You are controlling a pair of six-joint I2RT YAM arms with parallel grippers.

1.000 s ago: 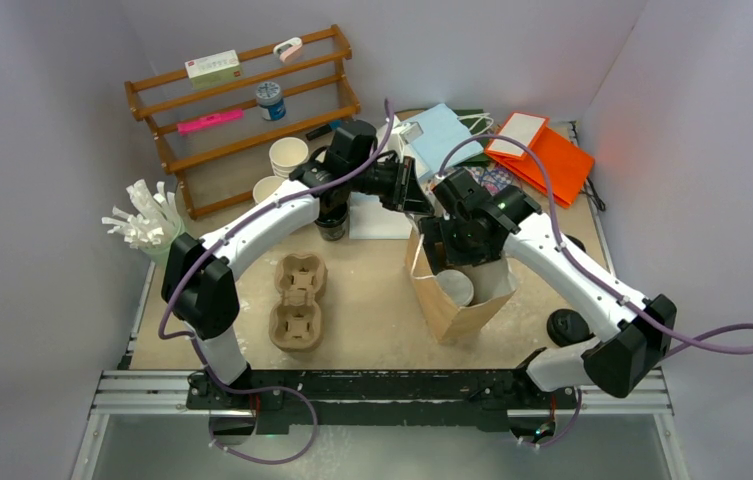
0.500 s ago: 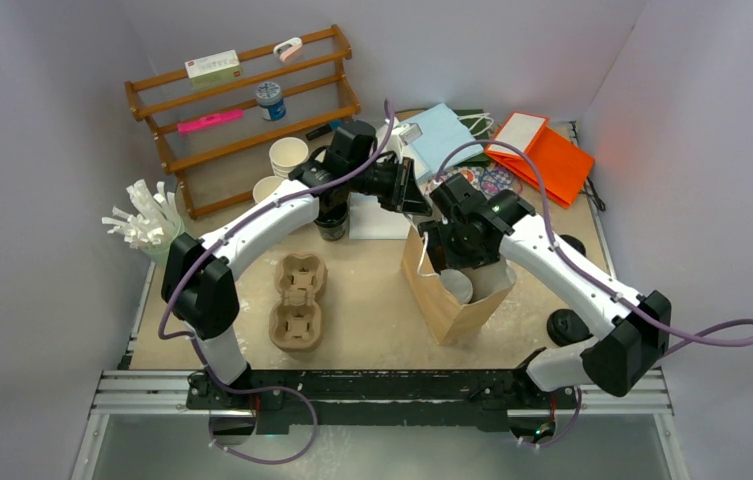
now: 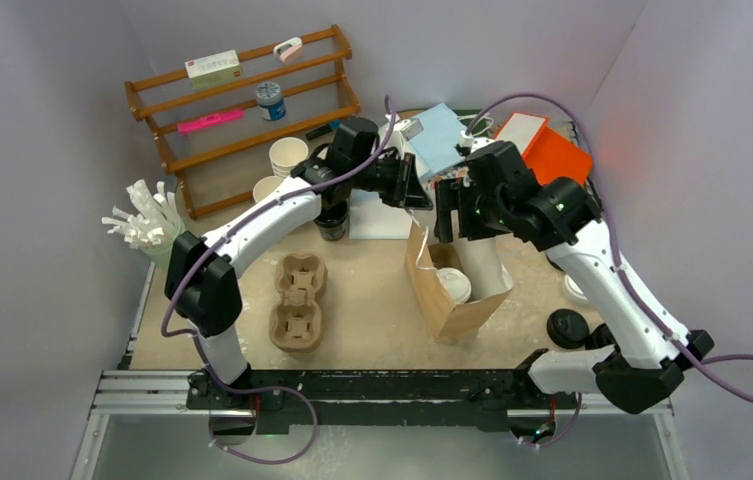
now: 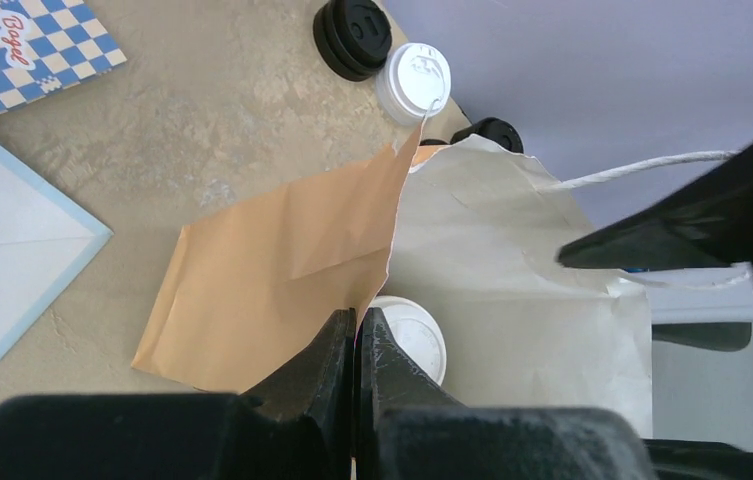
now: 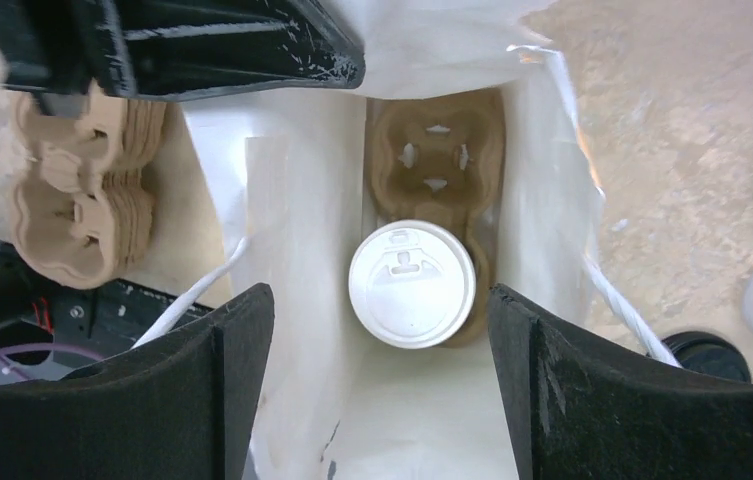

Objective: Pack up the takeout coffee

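Observation:
One takeout coffee [image 5: 412,283], a brown cup with a white lid, stands in a pulp tray [image 5: 437,150] at the bottom of the open paper bag [image 3: 447,310]. Its lid [image 3: 455,285] also shows in the top view and in the left wrist view [image 4: 417,335]. My left gripper [image 4: 357,322] is shut on the bag's brown rim [image 4: 272,260] and holds the mouth open. Above the bag mouth my right gripper [image 5: 382,300] hangs open, holding nothing, its fingers [image 5: 242,330] either side of the cup far below.
A stack of white lids [image 4: 414,80] and black lids [image 4: 352,35] sit on the table right of the bag. A stack of pulp trays [image 3: 297,300] lies to the left. Paper cups [image 3: 287,155], a black cup [image 3: 332,225], a wooden rack [image 3: 242,100] and an orange pouch [image 3: 547,155] are at the back.
My right arm has lifted up out of the bag and turned, its jaws narrowing slightly. The cup stays in the bag. The left gripper has kept its hold.

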